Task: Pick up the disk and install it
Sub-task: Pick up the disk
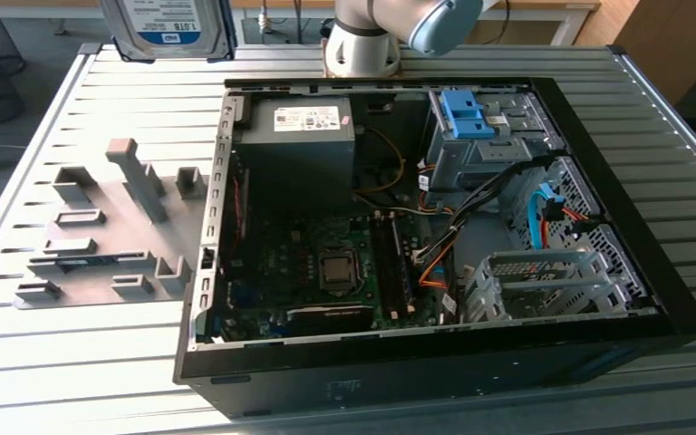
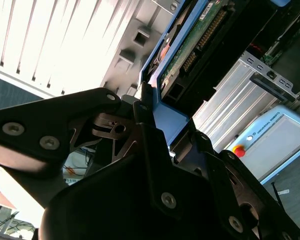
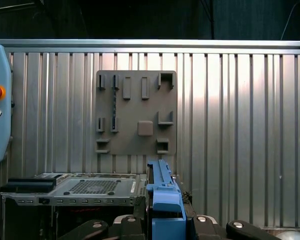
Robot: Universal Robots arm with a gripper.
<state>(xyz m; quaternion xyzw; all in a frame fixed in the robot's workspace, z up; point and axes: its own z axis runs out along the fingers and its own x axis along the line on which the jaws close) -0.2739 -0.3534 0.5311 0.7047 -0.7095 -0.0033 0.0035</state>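
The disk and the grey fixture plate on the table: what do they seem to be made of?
The disk: silvery metal body, dull sheen, with a glossy paper-like label; its blue frame looks like moulded plastic. The grey fixture plate: matte, uniform grey, probably plastic, possibly printed.

The disk (image 1: 164, 27) hangs clear of the case (image 1: 445, 367); cables (image 1: 435, 254) crowd its drive cage (image 1: 551, 283).

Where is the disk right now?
The disk is at the top edge toward the exterior view's left, beside the arm's base; in both wrist views the pincer grips its blue frame.
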